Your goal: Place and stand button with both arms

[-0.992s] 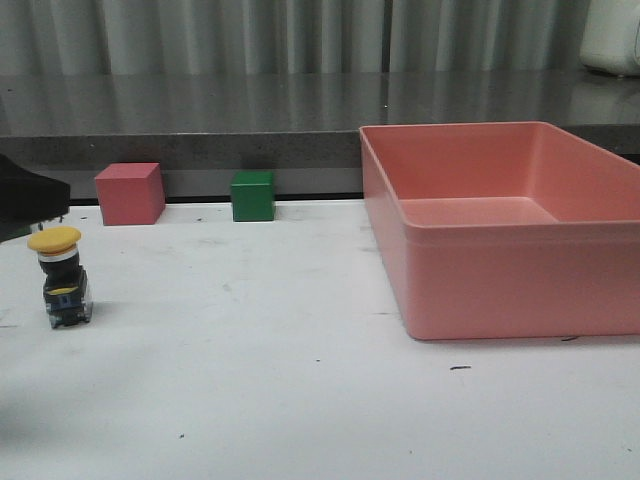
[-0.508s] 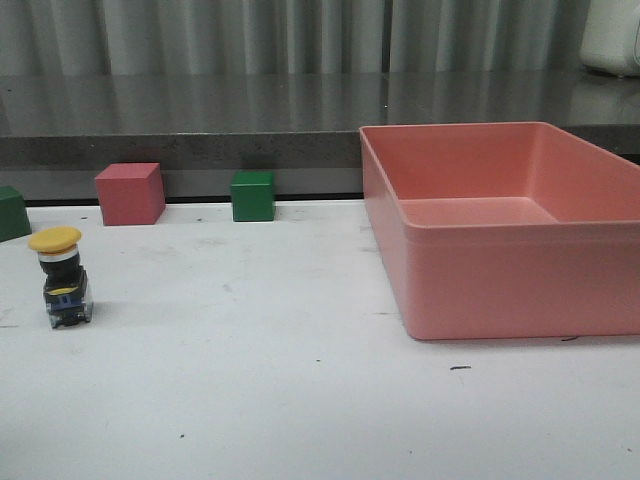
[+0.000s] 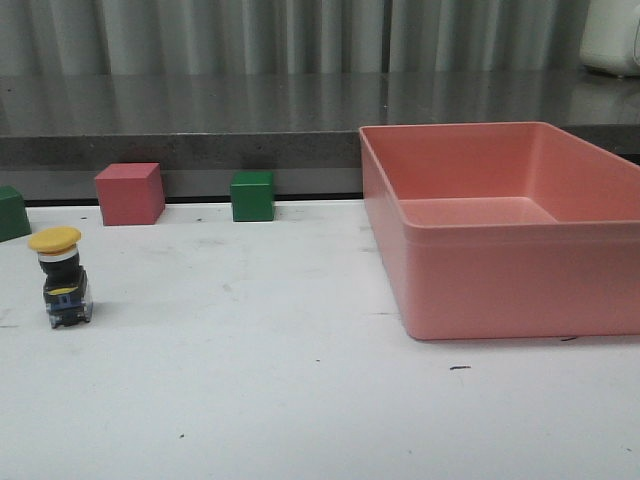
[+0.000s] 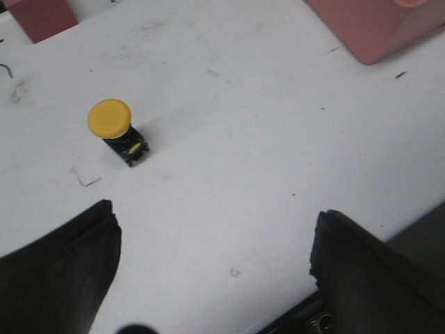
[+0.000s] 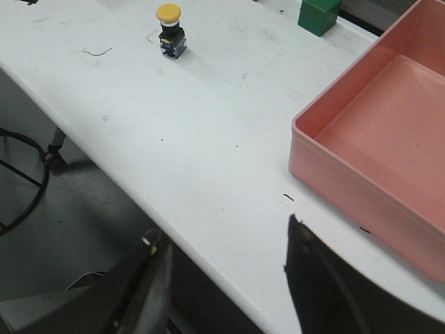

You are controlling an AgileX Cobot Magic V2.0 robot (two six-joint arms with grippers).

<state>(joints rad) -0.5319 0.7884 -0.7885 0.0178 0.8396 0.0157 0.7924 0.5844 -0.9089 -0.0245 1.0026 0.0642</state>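
The button stands upright on the white table at the far left, yellow cap on top, dark base below. The left wrist view has it well ahead of my open left gripper, nothing between the dark fingers. My right gripper hangs open over the table's near edge, far from the button. Neither arm shows in the front view.
A large pink bin fills the right half of the table. A pink cube and a green cube sit along the back edge, and another green cube shows at the far left. A dark counter runs behind.
The dark arm at the left edge of the front view a second ago has pulled out of sight, uncovering the green cube there. The button has stayed put.
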